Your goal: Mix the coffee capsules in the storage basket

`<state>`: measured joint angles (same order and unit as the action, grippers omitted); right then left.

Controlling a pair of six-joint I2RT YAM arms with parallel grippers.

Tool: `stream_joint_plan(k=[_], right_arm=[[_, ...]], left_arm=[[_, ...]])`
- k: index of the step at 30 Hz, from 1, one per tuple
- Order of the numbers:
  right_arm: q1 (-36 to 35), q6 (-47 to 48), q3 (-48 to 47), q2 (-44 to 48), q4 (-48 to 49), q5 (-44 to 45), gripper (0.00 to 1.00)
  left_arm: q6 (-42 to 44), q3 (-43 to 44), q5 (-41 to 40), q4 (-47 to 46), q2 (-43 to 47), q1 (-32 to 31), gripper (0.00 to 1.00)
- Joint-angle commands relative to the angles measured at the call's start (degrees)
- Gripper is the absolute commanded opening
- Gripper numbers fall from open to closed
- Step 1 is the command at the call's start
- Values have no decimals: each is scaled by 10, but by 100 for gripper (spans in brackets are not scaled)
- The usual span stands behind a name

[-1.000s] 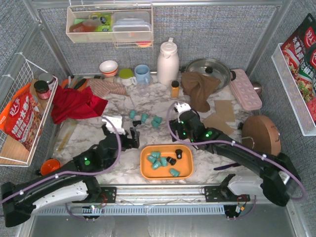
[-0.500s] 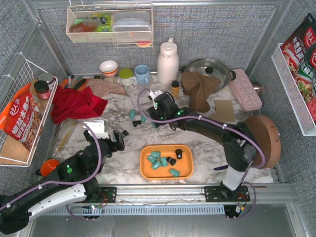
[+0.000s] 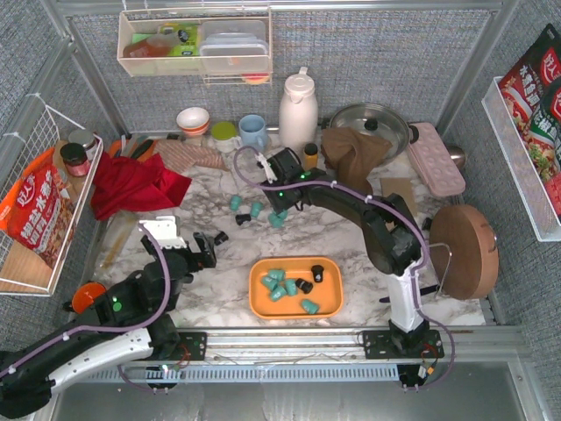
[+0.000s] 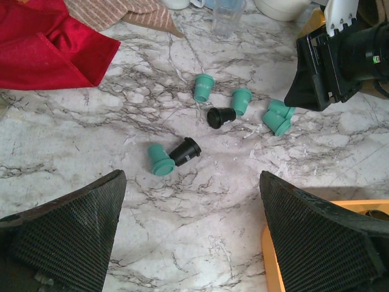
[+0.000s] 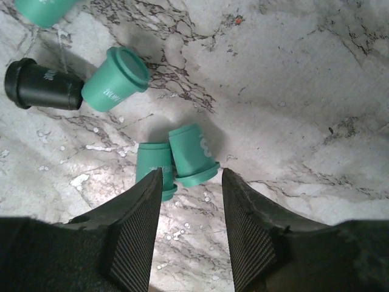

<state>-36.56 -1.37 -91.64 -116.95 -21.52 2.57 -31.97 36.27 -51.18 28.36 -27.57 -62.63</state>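
The orange storage basket [image 3: 296, 287] lies at the near middle and holds several teal coffee capsules [image 3: 276, 281] and two black ones [image 3: 304, 285]. More capsules lie loose on the marble behind it: teal ones [image 3: 256, 210] and black ones [image 3: 243, 218]. My right gripper [image 3: 282, 200] is open and hovers just above a touching pair of teal capsules [image 5: 182, 159], with its jaws either side of one of them [image 5: 190, 176]. My left gripper [image 3: 206, 248] is open and empty [image 4: 191, 179], short of a teal capsule [image 4: 160, 159] and a black one [image 4: 185, 151]. The basket's rim [image 4: 271, 261] shows by its right finger.
A red cloth [image 3: 131, 184] lies back left. A white thermos [image 3: 298, 110], an orange-yellow bottle [image 3: 310, 158], a brown cloth [image 3: 351, 153] and a pot [image 3: 368, 123] stand behind. A pink tray [image 3: 436, 158] and a round wooden lid [image 3: 463, 239] are at the right.
My right arm has swung from beside the basket to the back left, over the loose capsules. My left gripper has drawn back to the left, away from the basket.
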Motion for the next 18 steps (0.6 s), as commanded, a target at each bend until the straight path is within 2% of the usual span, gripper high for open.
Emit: stream_joint_plan(k=[1,18], right_arm=[[6,7,-24,-20,-27,-23,48],[10,6,-49,-79,-37,-35,40]], left_arm=[[-3,0,-9,3,-6,0,99],[-1,-2,-16,0,-7,-1,99]])
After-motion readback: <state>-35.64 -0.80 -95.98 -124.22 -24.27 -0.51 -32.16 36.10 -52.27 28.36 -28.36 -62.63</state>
